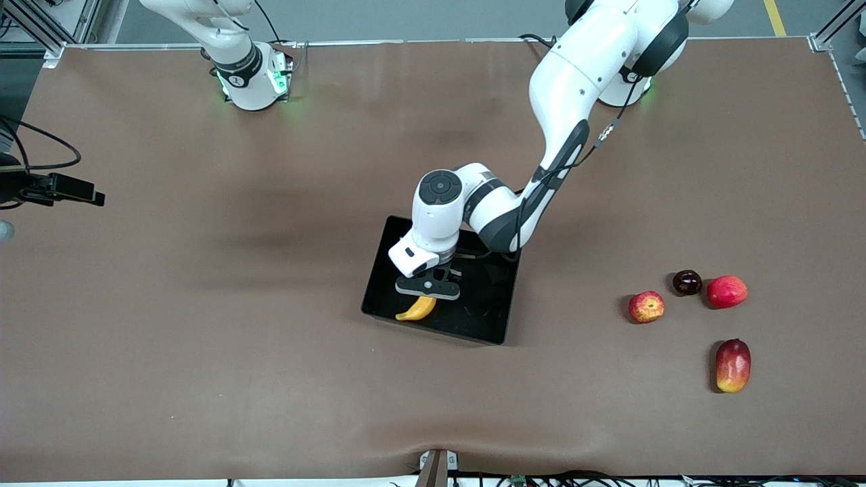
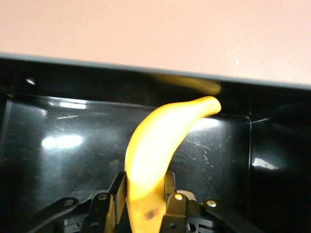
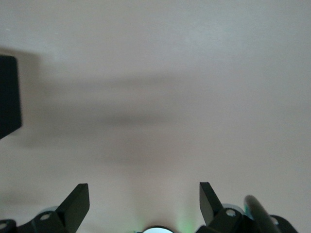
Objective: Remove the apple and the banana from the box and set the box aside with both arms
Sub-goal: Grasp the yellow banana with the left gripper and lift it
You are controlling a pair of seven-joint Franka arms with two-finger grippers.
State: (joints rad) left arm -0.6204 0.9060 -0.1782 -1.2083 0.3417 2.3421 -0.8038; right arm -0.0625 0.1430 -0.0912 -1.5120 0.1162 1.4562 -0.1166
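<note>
Curved yellow banana clamped by left gripper inside glossy black plastic box — lift under way.
Mottled red-yellow apple already out, well apart from box; right gripper spread, moving; box unmoved.

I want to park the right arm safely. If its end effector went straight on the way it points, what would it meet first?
Probably only the bare brown table. The right end effector is open with nothing between its fingers. The black box shows only at the view's edge, off that line; depth is hard to judge.

Red-pink fruit beside dark, perhaps plum-like fruit; mango nearer camera.
</note>
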